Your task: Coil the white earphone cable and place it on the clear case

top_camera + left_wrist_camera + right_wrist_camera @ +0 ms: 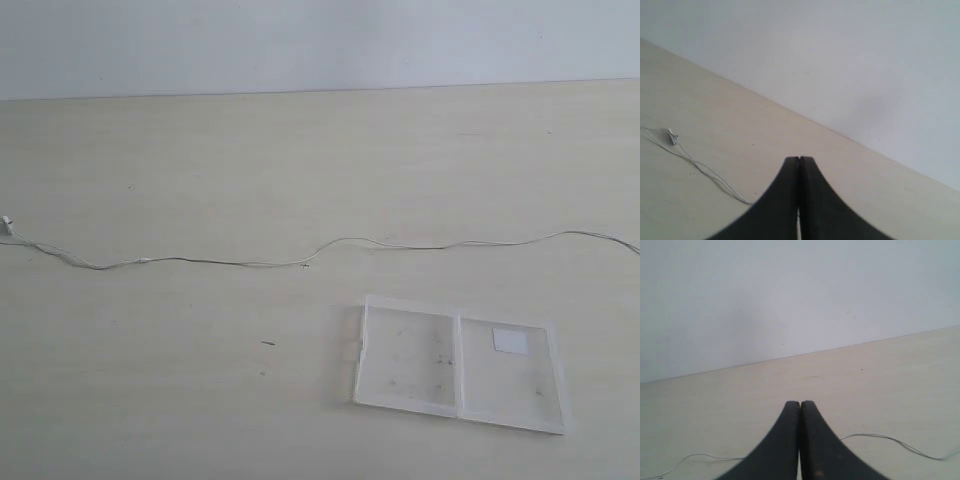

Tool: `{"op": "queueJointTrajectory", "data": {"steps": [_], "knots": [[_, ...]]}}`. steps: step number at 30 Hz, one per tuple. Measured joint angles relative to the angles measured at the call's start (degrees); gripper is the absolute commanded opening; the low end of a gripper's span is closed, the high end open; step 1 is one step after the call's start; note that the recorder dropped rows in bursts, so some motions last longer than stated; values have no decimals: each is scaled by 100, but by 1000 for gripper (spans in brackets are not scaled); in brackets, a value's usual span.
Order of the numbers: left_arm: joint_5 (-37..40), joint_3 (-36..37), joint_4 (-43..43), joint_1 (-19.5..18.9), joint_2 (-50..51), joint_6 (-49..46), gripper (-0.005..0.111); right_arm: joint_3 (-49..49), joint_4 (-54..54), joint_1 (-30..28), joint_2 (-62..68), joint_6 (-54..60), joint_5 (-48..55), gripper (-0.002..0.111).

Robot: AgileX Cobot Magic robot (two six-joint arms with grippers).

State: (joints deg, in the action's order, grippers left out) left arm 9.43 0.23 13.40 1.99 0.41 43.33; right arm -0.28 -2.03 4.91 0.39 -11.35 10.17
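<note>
Pale bench (300,170): clenched, empty left tool (799,164) and right tool (800,407) may miss the flat-lying thin white earphone cable (240,263) mid-frame.

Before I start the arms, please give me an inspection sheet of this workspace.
Surface: pale beige tabletop, few tiny dark specks.
Job's things: thin white earphone cable stretched out, uncoiled; flat clear plastic two-panel case lying open, apart from it, nothing on it.
Clutter: nothing seen.
Grippers: left claw shut, empty; right claw shut, empty.
Cables: nothing seen besides the earphone cable.
Surroundings: plain pale wall behind table.
</note>
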Motion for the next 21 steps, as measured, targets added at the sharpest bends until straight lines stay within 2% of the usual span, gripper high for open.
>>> {"op": "queueJointTrajectory", "data": {"steps": [21], "knots": [[0, 0, 0, 0, 0, 0, 0, 0, 47, 0, 0, 212, 0, 0]]}}
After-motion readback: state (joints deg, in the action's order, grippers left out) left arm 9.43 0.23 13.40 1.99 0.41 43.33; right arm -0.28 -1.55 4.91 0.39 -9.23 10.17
